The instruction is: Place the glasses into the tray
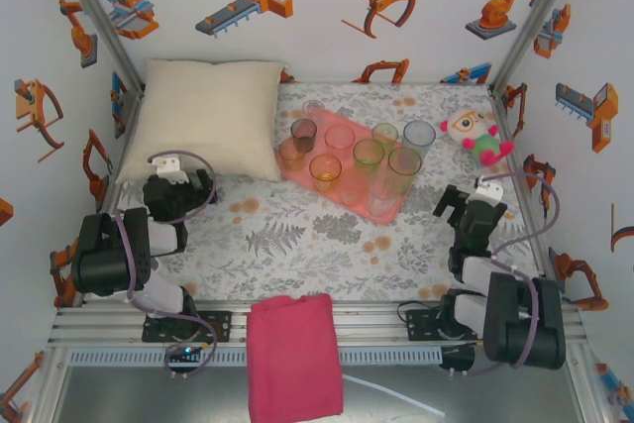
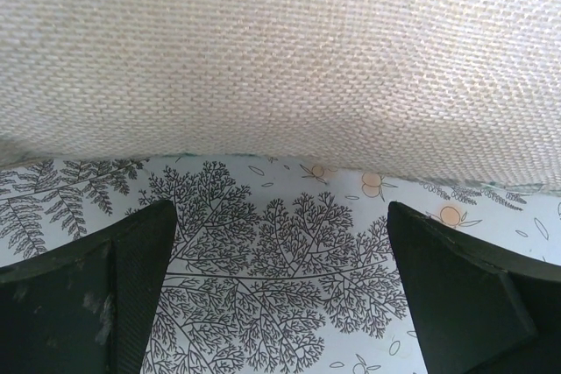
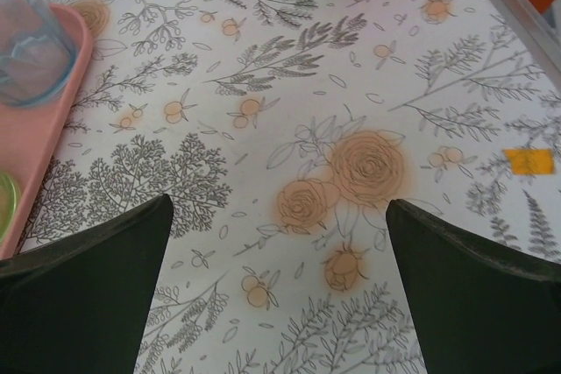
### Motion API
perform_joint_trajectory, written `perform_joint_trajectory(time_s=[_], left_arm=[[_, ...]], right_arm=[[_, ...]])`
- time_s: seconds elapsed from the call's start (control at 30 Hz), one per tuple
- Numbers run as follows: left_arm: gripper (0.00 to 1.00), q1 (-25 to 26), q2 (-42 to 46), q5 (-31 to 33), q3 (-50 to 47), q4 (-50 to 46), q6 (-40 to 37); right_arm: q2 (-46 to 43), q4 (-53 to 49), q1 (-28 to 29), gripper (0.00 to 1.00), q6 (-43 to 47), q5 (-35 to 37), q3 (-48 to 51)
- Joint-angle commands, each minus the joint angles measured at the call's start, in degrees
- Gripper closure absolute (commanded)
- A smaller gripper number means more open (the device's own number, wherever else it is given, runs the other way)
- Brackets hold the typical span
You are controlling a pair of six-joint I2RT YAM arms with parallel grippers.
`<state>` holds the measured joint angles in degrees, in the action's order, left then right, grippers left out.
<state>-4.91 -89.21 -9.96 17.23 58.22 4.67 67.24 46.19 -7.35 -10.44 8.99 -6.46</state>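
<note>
Right gripper (image 3: pixel 279 216) gapes wide; tray (image 3: pixel 46 120) and blue glass (image 3: pixel 26 41) are cut off.

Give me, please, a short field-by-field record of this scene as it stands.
tray: salmon-pink, mid-table, right of the cream pillow
glasses: several tinted tumblers upright on the tray
left gripper: open, empty, facing the pillow
right gripper: open, empty, over tablecloth beside the tray
other: plush toy far right; magenta cloth at near edge

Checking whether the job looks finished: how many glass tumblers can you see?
8 plainly, all on the flat salmon-pink tray: back row smoky grey, pink, olive green, blue-grey; middle row pale orange, bright green, tall amber; front deep orange. Clear or pale tumblers may hide among them.
</note>
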Motion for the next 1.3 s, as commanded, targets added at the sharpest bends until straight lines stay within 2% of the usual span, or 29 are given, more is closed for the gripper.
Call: perform_joint_trajectory(time_s=[0.0,0.1,0.23,0.27,0.3,0.37,0.5,0.7,0.9,1.27], left_arm=[[0.03,0.33,0.94,0.53,1.39,-1.26,0.47],[0.03,0.46,0.89,0.78,2.05,-2.44,0.26],[0.03,0.99,0.83,1.38,3.03,-4.23,-0.20],[0.03,1.17,0.82,1.64,3.30,-4.87,-0.29],[0.03,1.36,0.92,1.95,3.59,-5.41,-0.50],[0.03,1.54,0.80,2.34,3.77,-5.83,-0.61],[0.03,2.24,0.83,3.55,4.69,-7.54,-1.12],[0.03,4.02,0.79,6.65,5.96,-10.00,-2.36],[0.03,4.29,0.79,6.98,5.97,-10.22,-2.44],[0.03,4.45,0.84,7.36,6.07,-10.29,-2.56]], right_arm=[[4.46,9.10,0.61,0.01,1.11,-2.07,-3.15],[10.98,12.95,1.29,0.01,1.18,-3.39,-4.97],[23.17,25.10,5.66,0.01,5.69,-1.96,-5.84],[22.15,23.74,7.22,0.01,7.09,-0.08,-6.06],[20.47,17.57,7.91,0.01,7.57,0.09,-7.68],[21.69,16.27,8.38,0.01,9.02,-1.37,-9.55],[21.14,7.83,8.33,0.01,7.85,0.79,-13.49],[21.24,7.94,8.35,0.01,6.87,4.17,-13.50],[21.26,9.18,8.49,0.01,6.09,6.39,-12.97],[21.35,7.70,8.41,0.01,5.80,6.65,-13.76]])
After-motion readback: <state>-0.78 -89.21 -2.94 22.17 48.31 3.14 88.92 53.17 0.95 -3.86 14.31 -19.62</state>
